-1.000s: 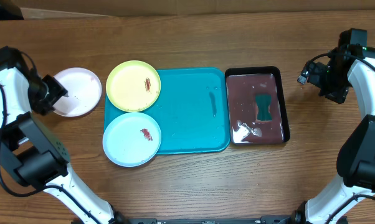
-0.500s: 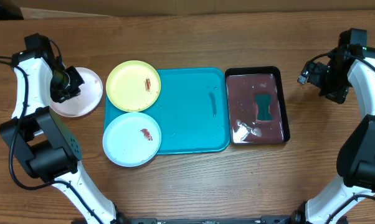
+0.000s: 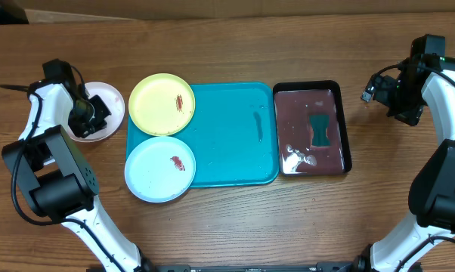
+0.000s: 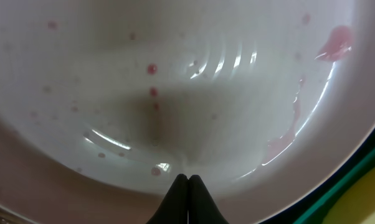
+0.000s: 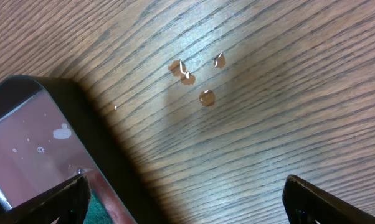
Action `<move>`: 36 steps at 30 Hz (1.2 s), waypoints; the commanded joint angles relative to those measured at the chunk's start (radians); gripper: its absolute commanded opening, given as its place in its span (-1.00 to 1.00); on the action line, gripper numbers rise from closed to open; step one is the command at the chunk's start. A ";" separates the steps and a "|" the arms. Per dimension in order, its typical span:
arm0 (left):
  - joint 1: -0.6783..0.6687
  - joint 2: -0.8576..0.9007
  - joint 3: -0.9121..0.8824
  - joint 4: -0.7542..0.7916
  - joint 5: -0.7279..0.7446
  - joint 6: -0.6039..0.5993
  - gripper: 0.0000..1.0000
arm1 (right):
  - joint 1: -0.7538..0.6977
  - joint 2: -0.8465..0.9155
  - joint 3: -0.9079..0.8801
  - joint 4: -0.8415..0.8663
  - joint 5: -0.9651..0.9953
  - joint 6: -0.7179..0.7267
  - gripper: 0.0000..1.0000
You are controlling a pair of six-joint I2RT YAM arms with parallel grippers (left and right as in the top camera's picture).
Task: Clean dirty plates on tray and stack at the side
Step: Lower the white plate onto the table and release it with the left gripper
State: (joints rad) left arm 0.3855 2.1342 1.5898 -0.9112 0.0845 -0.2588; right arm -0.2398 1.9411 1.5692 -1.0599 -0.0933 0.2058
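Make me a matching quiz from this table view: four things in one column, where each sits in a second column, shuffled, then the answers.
Things
1. yellow-green round plastic plate
2. pale blue round plastic plate
3. white round plastic plate
4. dark green sponge

Places
A. in reddish water in the black rectangular tray
B. on the wooden table, left of the turquoise rectangular plastic tray
C. turquoise tray's left end, top of the overhead view
D. turquoise tray's left end, bottom of the overhead view

Pairs: 1-C, 2-D, 3-B, 4-A

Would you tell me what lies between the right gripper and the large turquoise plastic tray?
In the overhead view, a narrow black tray of reddish water, holding a dark green sponge, lies between the right gripper and turquoise tray.
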 commanded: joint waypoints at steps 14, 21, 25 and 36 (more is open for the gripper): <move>-0.007 -0.002 -0.026 -0.039 0.174 -0.005 -0.92 | 0.002 -0.008 0.015 0.005 0.003 0.000 1.00; -0.007 -0.002 -0.026 -0.051 0.205 0.013 -0.91 | 0.002 -0.008 0.015 0.005 0.003 0.000 1.00; -0.007 -0.002 -0.026 -0.060 0.205 0.012 -0.92 | 0.002 -0.008 0.015 0.005 0.003 0.000 1.00; -0.029 -0.004 0.129 -0.154 0.305 0.068 -0.80 | 0.002 -0.008 0.015 0.005 0.003 0.000 1.00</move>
State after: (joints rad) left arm 0.3786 2.1342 1.6230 -1.0466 0.3466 -0.2302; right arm -0.2398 1.9415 1.5692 -1.0595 -0.0933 0.2054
